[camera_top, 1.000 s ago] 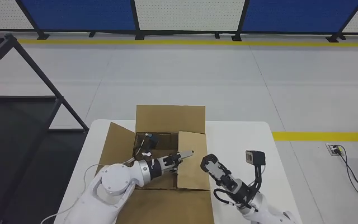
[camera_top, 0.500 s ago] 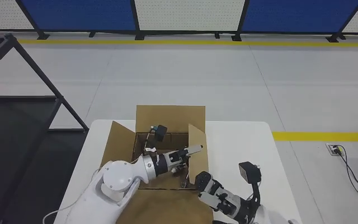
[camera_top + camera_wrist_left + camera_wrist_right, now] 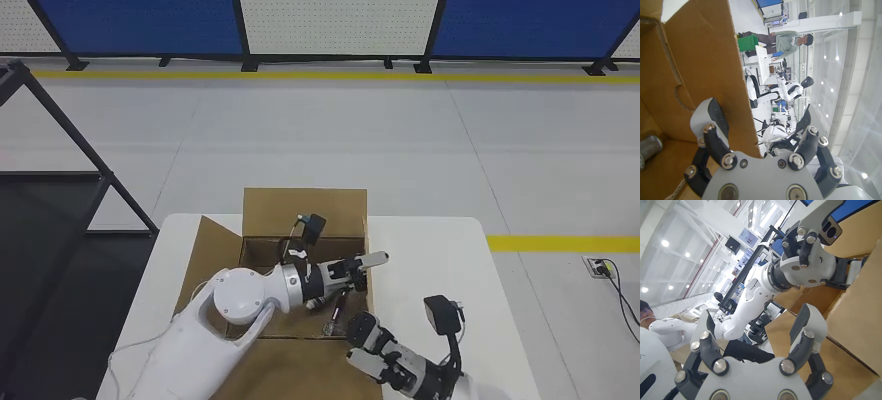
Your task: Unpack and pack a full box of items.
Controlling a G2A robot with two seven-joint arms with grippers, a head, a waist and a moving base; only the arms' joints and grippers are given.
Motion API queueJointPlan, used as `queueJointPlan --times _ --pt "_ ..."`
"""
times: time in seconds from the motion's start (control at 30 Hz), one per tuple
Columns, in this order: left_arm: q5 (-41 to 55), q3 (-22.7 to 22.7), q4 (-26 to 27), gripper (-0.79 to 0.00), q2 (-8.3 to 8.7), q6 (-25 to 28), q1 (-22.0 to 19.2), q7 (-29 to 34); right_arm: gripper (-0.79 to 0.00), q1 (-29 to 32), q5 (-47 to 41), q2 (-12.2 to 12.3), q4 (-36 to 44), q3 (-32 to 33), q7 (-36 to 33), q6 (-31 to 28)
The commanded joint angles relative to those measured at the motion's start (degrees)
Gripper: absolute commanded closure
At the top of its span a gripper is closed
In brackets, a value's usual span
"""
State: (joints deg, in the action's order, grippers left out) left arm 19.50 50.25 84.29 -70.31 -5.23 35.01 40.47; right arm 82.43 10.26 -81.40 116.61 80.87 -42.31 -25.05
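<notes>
Astride the box flap (image 3: 702, 56) edge sits the released left end effector (image 3: 761, 111), the right end effector (image 3: 755, 321) released alongside.

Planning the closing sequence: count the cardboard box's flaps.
4: back flap on the far side; left flap splayed outward; right flap standing between the open jaws of the left gripper; near flap folded outward.

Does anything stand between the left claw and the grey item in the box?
Partly: the side flap sits inside the open left claw, one finger each side. The grey item lies on the inner side, otherwise unblocked.
</notes>
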Motion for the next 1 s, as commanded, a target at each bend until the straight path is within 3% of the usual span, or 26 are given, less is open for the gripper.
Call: queueJointPlan --times 0.0,0.3,0.57,0.77,0.97 --pt "0.02 -0.33 -0.56 -0.785 -0.27 0.27 -0.38 0.06 -0.785 0.48 0.62 0.16 0.25 0.18 1.27 0.26" --pt "0.10 0.31 -0.84 -0.785 -0.70 1.18 -0.15 0.81 -0.785 3.48 5.26 0.83 2.22 2.21 7.80 3.84" --pt "-0.99 4.72 2.30 -0.785 0.44 2.39 4.19 2.02 -0.785 3.74 7.32 1.25 3.38 2.08 11.07 7.45" --pt "-0.62 7.95 5.07 -0.785 1.24 2.23 7.34 3.41 -0.785 3.53 5.09 1.74 5.40 0.26 8.96 2.75" --pt "-0.21 6.91 5.83 -0.785 0.80 2.37 6.97 3.28 -0.785 3.80 2.63 2.45 6.77 -1.09 4.64 -0.82"
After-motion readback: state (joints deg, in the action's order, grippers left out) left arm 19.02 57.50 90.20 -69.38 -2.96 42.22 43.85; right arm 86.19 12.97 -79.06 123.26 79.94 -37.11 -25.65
